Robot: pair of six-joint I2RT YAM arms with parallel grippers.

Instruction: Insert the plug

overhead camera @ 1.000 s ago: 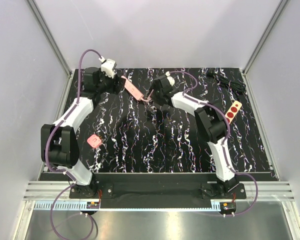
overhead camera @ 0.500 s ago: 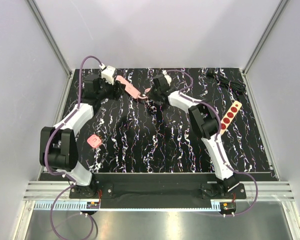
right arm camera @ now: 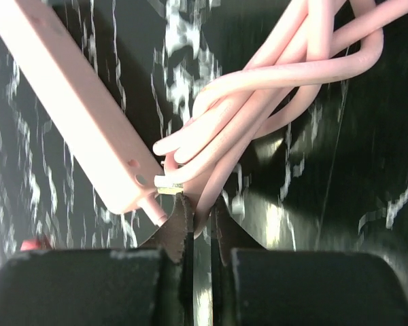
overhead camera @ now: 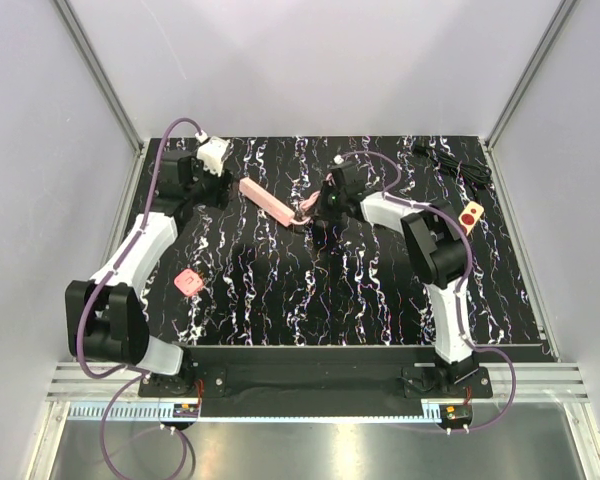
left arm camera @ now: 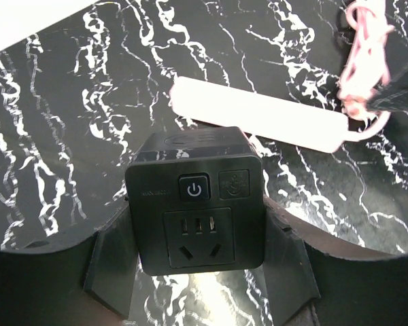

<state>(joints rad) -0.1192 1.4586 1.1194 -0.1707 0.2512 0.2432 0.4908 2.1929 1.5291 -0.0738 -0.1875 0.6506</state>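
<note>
The plug itself cannot be made out. The pink cable (right arm camera: 272,75) bunches in loops at the right-hand end of the pink power strip (overhead camera: 270,200), and a small pale bit at that end is too blurred to name. Well to the right of the pink strip, a cream strip with red sockets (overhead camera: 471,213) is half hidden behind the right arm.

The right arm reaches forward with its elbow bent, wrist low over the tabletop (overhead camera: 360,290) just beside the pink strip's cable end. The right fingers (right arm camera: 180,224) are pinched almost together on one strand of the cable.

The left arm stretches out to the left of the pink strip. The left fingers (left arm camera: 285,261) stand well apart, clamping a black socket block (left arm camera: 197,197) by its sides, with its socket face turned to the wrist camera.
</note>
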